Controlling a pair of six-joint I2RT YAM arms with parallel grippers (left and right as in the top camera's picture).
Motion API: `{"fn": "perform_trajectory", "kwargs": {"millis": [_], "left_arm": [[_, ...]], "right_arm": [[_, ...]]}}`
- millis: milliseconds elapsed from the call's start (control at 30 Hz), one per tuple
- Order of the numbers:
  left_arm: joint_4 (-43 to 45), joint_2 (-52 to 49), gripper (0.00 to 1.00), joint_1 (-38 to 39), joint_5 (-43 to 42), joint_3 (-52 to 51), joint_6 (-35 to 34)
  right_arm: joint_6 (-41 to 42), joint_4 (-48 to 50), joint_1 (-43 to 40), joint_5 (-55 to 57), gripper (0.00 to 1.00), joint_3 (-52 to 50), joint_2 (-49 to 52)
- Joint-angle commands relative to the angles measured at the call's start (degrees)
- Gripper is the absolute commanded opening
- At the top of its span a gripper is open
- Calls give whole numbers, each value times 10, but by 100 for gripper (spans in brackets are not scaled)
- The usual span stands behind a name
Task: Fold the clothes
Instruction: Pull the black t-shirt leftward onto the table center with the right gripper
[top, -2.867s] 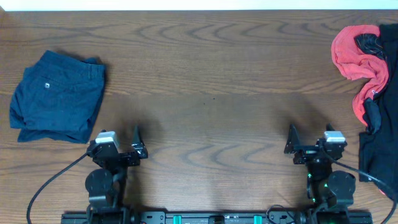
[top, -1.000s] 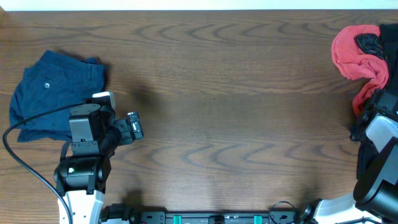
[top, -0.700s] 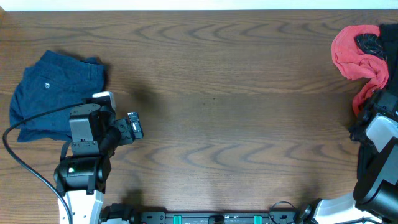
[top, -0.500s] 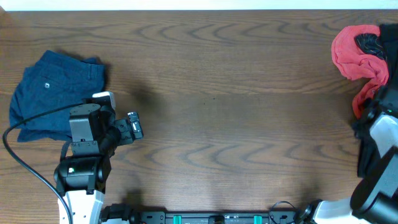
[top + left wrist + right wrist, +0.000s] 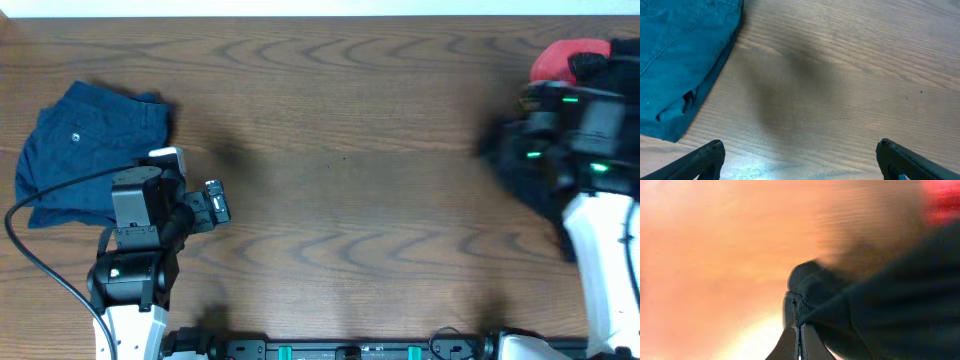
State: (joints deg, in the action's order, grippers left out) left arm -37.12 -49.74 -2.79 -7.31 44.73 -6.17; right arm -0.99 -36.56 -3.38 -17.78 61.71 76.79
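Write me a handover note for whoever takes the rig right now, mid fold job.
Left gripper: open, empty, over bare table beside the navy shorts.
Right gripper: shut on a bunch of the black trousers, at the right side near the red garment.
Done: trousers grasped only; nothing folded.
To do: probably pull them onto open table, spread flat, fold.

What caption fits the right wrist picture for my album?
Blurry shot: right gripper pinching black trousers, table behind.

Shorts [image 5: 90,155] far left, trousers [image 5: 890,300] far right
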Motion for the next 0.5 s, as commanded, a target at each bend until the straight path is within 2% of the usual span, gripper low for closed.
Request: {"fn": "perform_trajectory", "kwargs": {"millis": [0,267,367,467], "left_arm": [[-1,0,98,3,-2,12,-5],[-1,0,98,3,-2,12,-5],[-1,0,98,3,-2,12,-5],[0,0,98,3,-2,12,-5]], "right_arm": [[-55,-2,97,-79,1,-3,14],[-68,88,270,-5,3,-3,95],[-59,180,308,20,4,-3,136],[-24,315,332,52,4,-3,171]]}}
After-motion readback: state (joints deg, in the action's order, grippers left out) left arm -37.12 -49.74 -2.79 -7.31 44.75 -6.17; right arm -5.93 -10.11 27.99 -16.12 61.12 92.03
